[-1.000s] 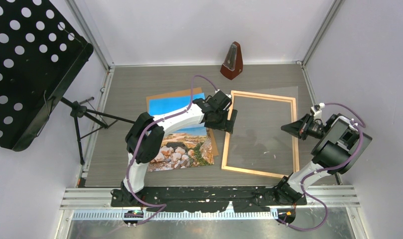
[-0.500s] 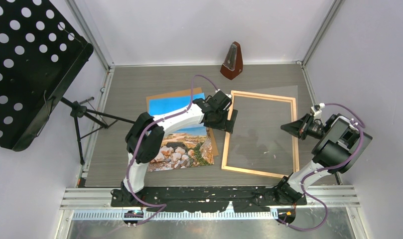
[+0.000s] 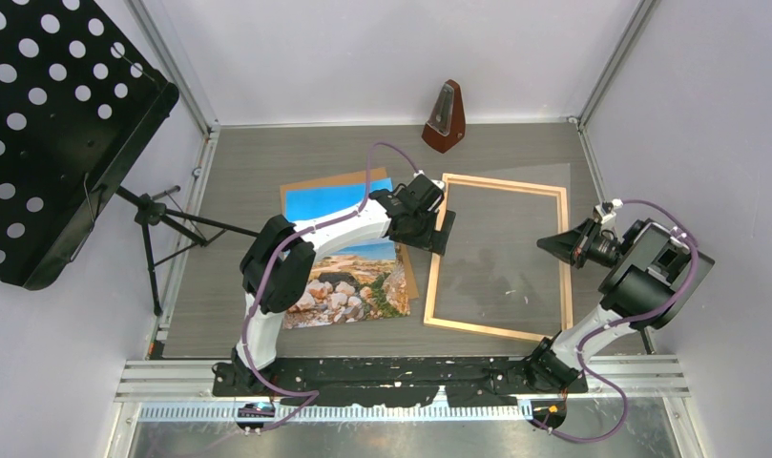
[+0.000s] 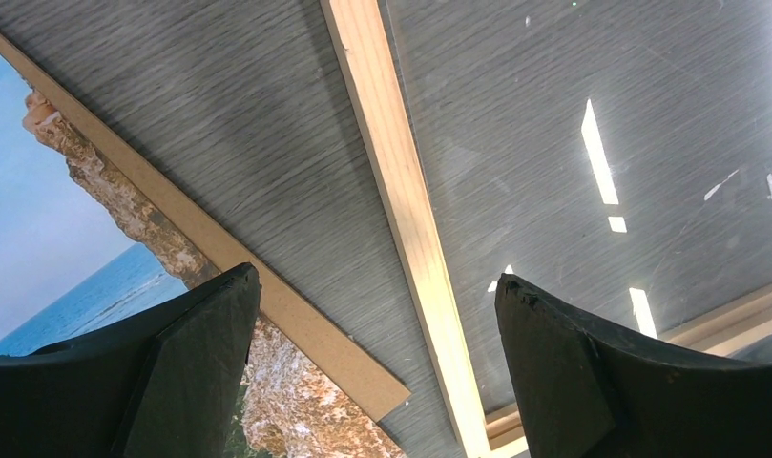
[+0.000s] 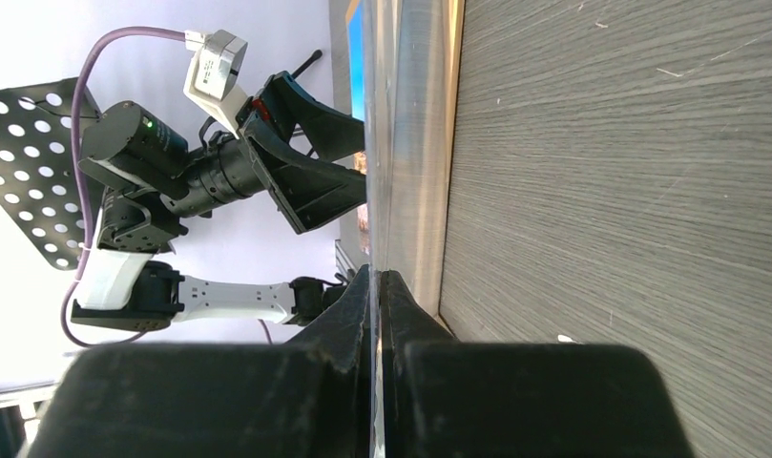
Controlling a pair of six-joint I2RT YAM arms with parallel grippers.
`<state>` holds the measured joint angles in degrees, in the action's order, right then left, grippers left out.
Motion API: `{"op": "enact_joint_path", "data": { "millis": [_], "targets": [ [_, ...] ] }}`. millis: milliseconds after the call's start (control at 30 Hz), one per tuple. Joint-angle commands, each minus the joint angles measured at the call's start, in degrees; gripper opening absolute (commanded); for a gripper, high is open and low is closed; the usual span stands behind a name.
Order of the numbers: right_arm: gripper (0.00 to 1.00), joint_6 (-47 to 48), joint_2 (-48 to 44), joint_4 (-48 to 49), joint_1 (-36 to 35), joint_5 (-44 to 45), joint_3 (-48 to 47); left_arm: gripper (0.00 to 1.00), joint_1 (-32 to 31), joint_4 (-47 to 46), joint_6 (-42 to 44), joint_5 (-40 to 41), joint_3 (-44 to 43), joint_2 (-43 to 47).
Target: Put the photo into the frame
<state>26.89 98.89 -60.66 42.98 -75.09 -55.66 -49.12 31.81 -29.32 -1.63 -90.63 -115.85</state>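
The rocky-shore photo print [image 3: 348,281] lies on a brown backing board [image 4: 315,339], the left hand [image 4: 372,286] (spread open, empty) hangs over a rail of the thin light-wood frame [image 4: 401,191], and the right hand [image 5: 375,281], clenched on only the edge of the clear sheet [image 3: 501,253], may let it slip.

Findings, surfaces only. The worktop [image 3: 258,162] is grey wood-grain laminate, matt, with a fine linear texture. The frame [image 3: 504,183] is pale natural wood, smooth, with no visible varnish. The clear sheet [image 4: 553,114] is transparent and glossy; it mirrors light strips and carries specks and faint smears. The backing board [image 4: 296,310] is brown fibreboard, matt and smooth. The photo [image 3: 348,277] is printed paper of low sheen. The left jaws and right jaws are black matt plastic, faintly grainy, their edges slightly rough. The metronome [image 3: 446,119] has a polished red-brown case. The music stand [image 3: 48,124] is black perforated sheet metal.
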Motion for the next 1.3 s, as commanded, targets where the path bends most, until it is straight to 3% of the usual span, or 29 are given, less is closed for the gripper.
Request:
{"op": "enact_joint_path", "data": {
  "millis": [0,200,733,1267],
  "targets": [
    [0.06,4.56,1.36,-5.30,0.02,-3.73,-1.59,0.94,-0.31,-2.64,1.80,1.10,0.04,2.92],
    [0.06,10.73,3.51,-11.10,0.15,-4.26,-3.25,0.94,-0.60,-2.90,2.73,2.94,0.15,3.00],
    [0.06,5.21,0.29,-6.81,1.50,-3.99,-2.08,0.94,-1.40,-3.24,4.46,4.09,0.24,2.78],
    [0.06,12.90,4.94,-13.42,1.21,-5.37,-3.57,0.94,-1.82,-3.20,5.28,5.03,-0.08,2.30]
  ]
}}
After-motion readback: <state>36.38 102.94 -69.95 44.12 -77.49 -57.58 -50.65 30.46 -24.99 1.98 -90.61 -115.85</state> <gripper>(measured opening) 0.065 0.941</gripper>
